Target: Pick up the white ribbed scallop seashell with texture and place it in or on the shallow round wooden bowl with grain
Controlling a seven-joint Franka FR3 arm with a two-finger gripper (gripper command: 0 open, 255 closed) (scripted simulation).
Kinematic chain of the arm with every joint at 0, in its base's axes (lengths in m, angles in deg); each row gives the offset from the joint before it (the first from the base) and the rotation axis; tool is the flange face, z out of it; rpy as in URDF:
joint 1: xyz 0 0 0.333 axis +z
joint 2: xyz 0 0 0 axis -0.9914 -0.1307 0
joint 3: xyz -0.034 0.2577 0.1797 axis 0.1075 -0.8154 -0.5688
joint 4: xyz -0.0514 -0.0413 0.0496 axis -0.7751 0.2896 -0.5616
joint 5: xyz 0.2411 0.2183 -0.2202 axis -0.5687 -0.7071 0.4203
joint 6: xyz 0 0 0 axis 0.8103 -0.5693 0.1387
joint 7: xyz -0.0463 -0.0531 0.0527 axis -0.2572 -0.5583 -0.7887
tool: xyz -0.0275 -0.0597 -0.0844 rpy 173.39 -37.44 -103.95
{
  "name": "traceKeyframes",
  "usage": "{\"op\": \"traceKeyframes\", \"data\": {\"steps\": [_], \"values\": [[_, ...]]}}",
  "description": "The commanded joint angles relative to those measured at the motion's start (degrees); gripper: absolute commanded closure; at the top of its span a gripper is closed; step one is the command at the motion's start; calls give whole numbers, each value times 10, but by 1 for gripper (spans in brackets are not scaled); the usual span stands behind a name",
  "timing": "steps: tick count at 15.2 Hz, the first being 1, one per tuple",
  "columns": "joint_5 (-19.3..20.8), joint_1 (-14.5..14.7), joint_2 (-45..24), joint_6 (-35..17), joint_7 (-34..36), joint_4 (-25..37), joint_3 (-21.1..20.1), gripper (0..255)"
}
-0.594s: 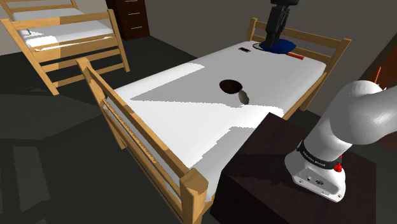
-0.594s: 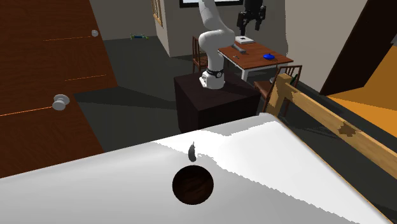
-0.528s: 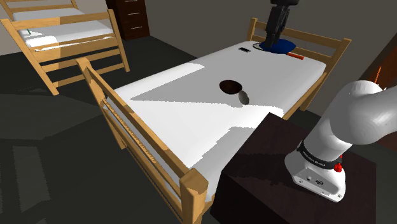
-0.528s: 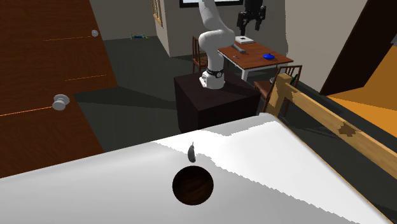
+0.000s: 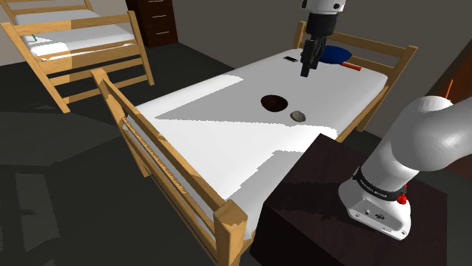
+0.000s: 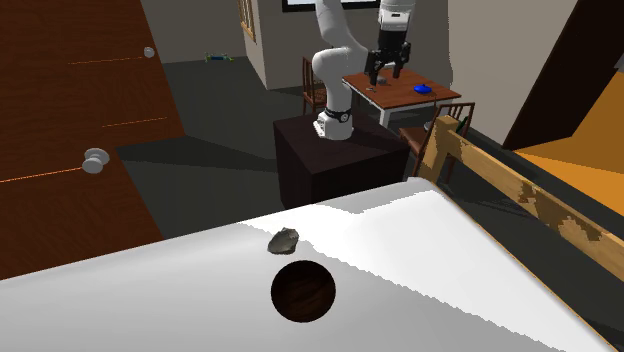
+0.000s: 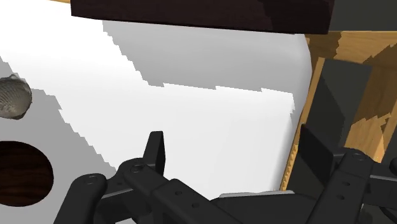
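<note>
Room: dim bedroom with a dark floor. A wooden-framed bed (image 5: 212, 128) has a white mattress, part lit and part in shade. A second bed (image 5: 76, 38) of the same make stands beyond it.
Stand: dark box (image 5: 318, 196) set against the bed's side, with the white arm (image 5: 431, 143) rising from it.
Fingers: the black fingers (image 7: 156, 147) (image 5: 305, 68) are spread wide apart with nothing between them. They hang in the air above the mattress, pointing down at it.
Seashell: a grey ribbed seashell (image 5: 298, 115) (image 6: 283, 240) (image 7: 13, 97) lies on the mattress. It is well below the fingers and off to one side of them, touched by neither.
Bowl: a shallow round bowl (image 5: 274, 101) (image 6: 302, 292) (image 7: 22, 181), dark brown with visible grain, sits flat on the mattress on the same side of the fingers as the seashell. It is near the seashell but apart from it, and closer to the fingers. Nothing lies in it.
Ahead of the fingers: bare white mattress, then the dark stand beyond it.
Behind the fingers: a blue round thing (image 5: 338, 54) on the end of the bed farthest from the stand.
</note>
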Motion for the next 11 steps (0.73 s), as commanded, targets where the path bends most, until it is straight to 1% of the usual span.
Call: {"op": "traceKeyframes", "data": {"steps": [1, 6, 11], "values": [[16, -7, -18, -38, -9, -18, 7, 0], [51, -24, -84, -135, -22, -47, 21, 0], [86, -42, -167, -232, -30, -56, 37, 0]]}}
